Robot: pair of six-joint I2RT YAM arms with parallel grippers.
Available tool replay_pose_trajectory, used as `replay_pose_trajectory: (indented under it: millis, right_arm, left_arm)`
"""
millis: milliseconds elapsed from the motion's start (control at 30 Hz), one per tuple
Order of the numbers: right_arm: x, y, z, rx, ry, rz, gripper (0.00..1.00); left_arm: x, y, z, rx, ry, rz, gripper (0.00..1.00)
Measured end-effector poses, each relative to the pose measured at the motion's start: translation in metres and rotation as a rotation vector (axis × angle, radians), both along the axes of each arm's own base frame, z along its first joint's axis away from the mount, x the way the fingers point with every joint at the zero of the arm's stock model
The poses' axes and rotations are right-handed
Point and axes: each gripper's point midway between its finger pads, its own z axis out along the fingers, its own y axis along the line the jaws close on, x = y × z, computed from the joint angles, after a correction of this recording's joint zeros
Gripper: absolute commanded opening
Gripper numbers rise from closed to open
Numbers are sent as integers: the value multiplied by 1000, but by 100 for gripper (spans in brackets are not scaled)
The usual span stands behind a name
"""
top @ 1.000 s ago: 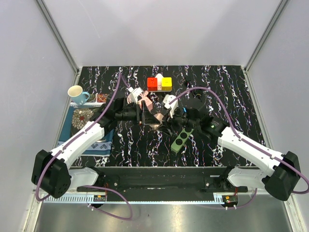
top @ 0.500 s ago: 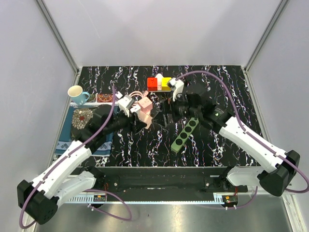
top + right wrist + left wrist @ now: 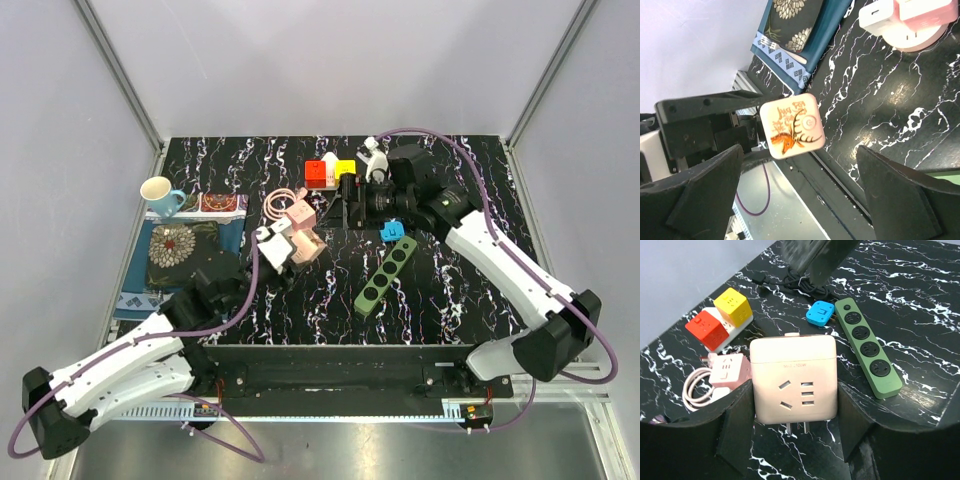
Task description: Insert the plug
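Observation:
My left gripper (image 3: 795, 412) is shut on a pink socket cube (image 3: 792, 375), one finger on each side, its prongs showing below. In the top view the left gripper (image 3: 285, 250) holds the cube (image 3: 306, 247) above the table's near left middle. A green power strip (image 3: 383, 275) lies diagonally to its right and also shows in the left wrist view (image 3: 868, 347). A small blue plug (image 3: 391, 231) lies at the strip's far end (image 3: 820, 313). My right gripper (image 3: 345, 203) is open and empty near the back. It (image 3: 800, 160) faces a deer-printed face of the cube (image 3: 792, 122).
Red and yellow cubes (image 3: 330, 173) stand at the back middle. A small pink adapter with a coiled cable (image 3: 290, 208) lies left of them. A patterned mat (image 3: 185, 250) and a cup (image 3: 160, 192) are at the left.
My left gripper has turned nearly in place with the pink cube. My right arm has moved to the back, away from the strip. The blue plug now lies on the table.

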Motion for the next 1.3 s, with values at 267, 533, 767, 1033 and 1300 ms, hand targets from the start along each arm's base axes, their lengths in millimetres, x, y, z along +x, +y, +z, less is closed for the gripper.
replay_pose_trajectory:
  millis: [267, 533, 767, 1033, 1300]
  right_arm:
    - [-4, 7, -15, -11, 75, 47, 100]
    - [-8, 13, -20, -10, 60, 132, 99]
    - [-9, 18, -29, -13, 64, 197, 91]
    - [-7, 18, -29, -1, 60, 234, 81]
    - [-7, 18, -22, 22, 36, 274, 44]
  left_arm:
    - [6, -15, 5, 66, -161, -9, 0]
    - [12, -27, 15, 55, -235, -18, 0]
    - [16, -33, 23, 21, -257, -16, 0]
    - [16, -36, 28, -8, -261, -18, 0]
    - [15, -38, 28, -39, -241, -19, 9]
